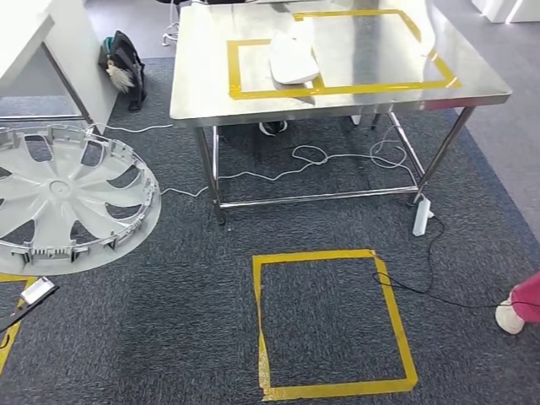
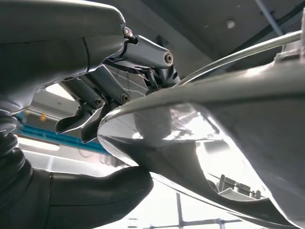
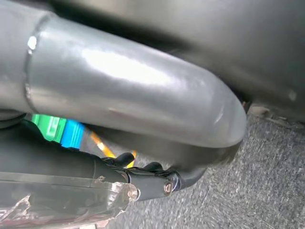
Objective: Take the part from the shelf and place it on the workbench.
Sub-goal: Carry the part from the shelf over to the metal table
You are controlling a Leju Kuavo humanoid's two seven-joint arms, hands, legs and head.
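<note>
Carrying step by the look of it, with the steel workbench [image 1: 191,93] ahead and nothing set down yet. Short of the workbench's near left corner and well apart from it, a large white wheel cover [image 1: 63,190], spokes up, off the floor. Clamped on its rim in the left wrist view by the left hand [image 2: 107,90], dark fingers over the edge and thumb beneath. Cannot tell whether the right hand [image 3: 144,109] is apart or closed. Next move, as a guess: closing in on the workbench, perhaps up to the yellow tape square [image 1: 388,304] on the carpet before it, then lifting the cover over the edge. Already inside the taped frame on the workbench, a white moulded piece [image 1: 293,59], so likely room only beside it. Under and beside the workbench, a white cable [image 1: 305,156] and a power strip [image 1: 422,216], trip risks. Off its near right corner, a person's shoe [image 1: 510,316].
</note>
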